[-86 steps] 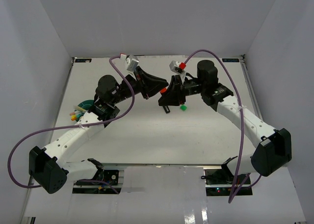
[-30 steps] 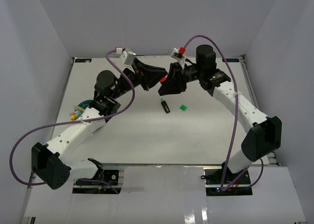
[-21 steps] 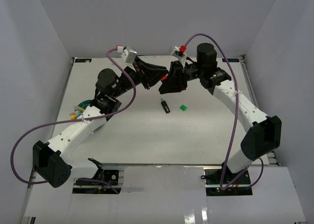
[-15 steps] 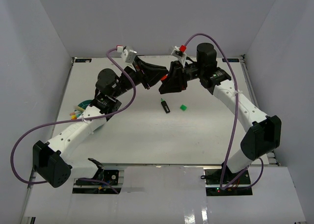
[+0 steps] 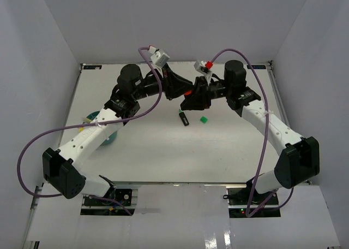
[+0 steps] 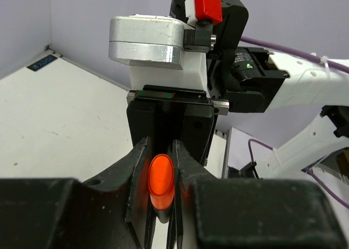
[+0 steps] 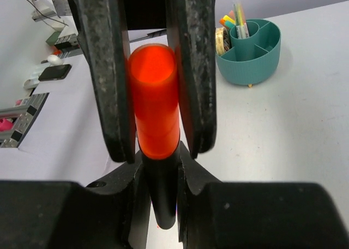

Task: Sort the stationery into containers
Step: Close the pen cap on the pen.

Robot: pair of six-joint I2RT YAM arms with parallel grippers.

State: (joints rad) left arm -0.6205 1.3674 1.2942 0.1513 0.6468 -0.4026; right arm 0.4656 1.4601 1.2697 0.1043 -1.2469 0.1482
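Raised over mid-table, we see one orange-capped marker [image 7: 155,107], left gripper [image 6: 161,150] clamped on its cap, right gripper [image 7: 161,167] clamped on its black barrel, long axis running gripper to gripper, cap end toward the left arm, teal tub [image 7: 256,58] well apart.

We noted white shells and black joints on the left arm [image 5: 87,141] and right arm [image 5: 272,130], each strung with a purple cable [image 5: 265,156] above the desk [image 5: 163,150]. Each wrist carried a silver-grey camera block [image 6: 147,39] with a red plug [image 6: 208,2]; the left tool [image 6: 160,150] and right tool [image 7: 161,161] had scuffed black fingers.
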